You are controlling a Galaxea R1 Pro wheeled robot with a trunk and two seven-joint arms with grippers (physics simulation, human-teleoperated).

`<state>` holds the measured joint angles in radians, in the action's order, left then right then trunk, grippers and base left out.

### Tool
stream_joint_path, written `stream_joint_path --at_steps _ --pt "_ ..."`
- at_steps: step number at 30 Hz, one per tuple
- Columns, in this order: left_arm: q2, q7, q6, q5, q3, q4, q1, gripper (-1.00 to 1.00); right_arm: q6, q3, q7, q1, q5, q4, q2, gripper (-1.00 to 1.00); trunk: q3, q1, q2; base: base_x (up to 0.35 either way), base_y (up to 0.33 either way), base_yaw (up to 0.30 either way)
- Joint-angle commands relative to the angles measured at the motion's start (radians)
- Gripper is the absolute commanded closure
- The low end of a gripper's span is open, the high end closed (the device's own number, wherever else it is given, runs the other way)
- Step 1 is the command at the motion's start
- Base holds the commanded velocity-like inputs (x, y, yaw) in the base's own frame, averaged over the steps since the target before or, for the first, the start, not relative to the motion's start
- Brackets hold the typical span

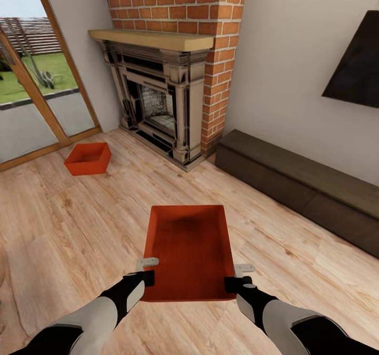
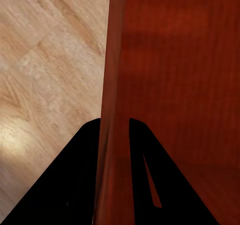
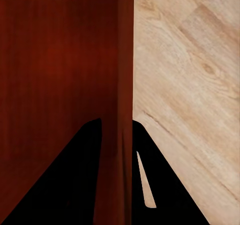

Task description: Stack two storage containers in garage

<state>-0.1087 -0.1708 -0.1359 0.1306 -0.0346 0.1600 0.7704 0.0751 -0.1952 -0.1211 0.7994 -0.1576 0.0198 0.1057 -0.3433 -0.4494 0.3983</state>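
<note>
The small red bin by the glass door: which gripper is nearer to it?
Left. The left gripper grips the held bin's side facing the far bin; the right gripper grips the opposite wall.

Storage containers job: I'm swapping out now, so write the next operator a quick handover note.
Left end effector: shut on the near container's left wall.
Right end effector: shut on its right wall.
Second container: on the wood floor by the glass door, left of the fireplace.
Done: first bin gripped.
Left: carry both to the garage and stack them.
</note>
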Motion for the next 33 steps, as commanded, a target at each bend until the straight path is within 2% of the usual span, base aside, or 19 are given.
stream_joint_path --at_steps 1,33 --pt "0.0 -0.036 -0.004 -0.017 0.005 0.006 0.001 1.0 0.006 0.0 -0.081 0.001 -0.026 0.006 0.0 1.0 0.0 -0.001 0.002 0.0 0.0 0.0" --pt "0.0 -0.036 -0.004 -0.017 0.006 0.006 0.0 1.0 0.006 0.0 -0.081 0.0 -0.026 0.006 0.0 1.0 0.051 -0.001 0.002 0.0 0.0 0.0"
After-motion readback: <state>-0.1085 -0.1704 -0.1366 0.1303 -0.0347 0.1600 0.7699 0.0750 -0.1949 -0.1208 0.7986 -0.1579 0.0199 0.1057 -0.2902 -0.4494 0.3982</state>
